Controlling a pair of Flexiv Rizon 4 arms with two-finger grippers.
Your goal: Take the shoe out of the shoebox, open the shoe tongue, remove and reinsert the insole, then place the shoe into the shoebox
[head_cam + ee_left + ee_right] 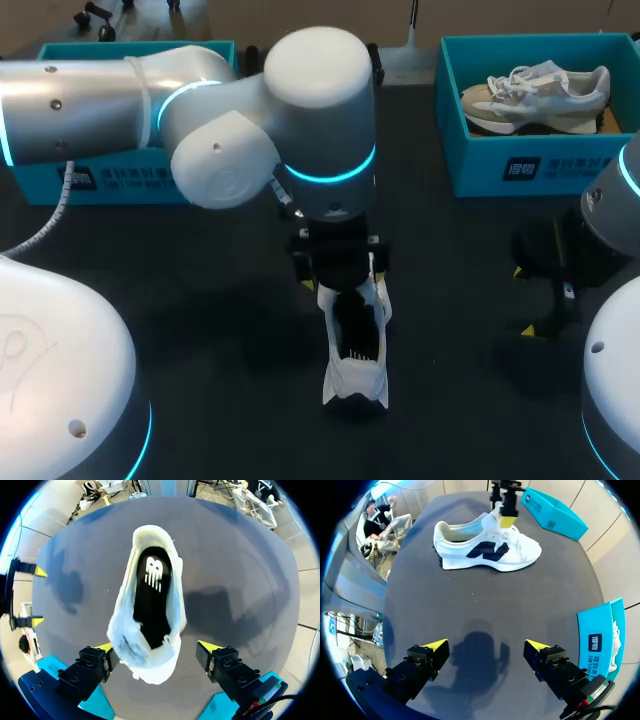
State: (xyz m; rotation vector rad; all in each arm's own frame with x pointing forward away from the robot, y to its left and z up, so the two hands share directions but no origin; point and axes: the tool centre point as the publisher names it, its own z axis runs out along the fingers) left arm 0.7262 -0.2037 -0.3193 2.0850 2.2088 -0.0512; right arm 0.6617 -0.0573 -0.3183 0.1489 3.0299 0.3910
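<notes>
While the left gripper (157, 647) hung straight over the shoe (150, 605), its fingers stood wide apart and clamped on nothing. One yellow tip lay against, or just beside, the raised tongue (131, 647); the wrist view did not settle which. The other tip stood clear of the shoe, over bare table (200, 300).

The white shoe (355, 345) sat upright on its sole near the table's middle, outside both boxes, heel toward the near edge and toe under the left arm's wrist. Its mouth gaped wide, and the black insole (152, 595) lay inside, flat along the bottom. From the right wrist view the shoe (490, 550) showed side-on, with a dark mark on its flank.

Off to the right, the right gripper (485, 646) hovered above bare table, well apart from the shoe, fingers spread and holding nothing.

At the rear stood two teal boxes. The left box (40, 180) was partly hidden behind the left arm. The right box (480, 165) held a grey shoe (535, 95).
</notes>
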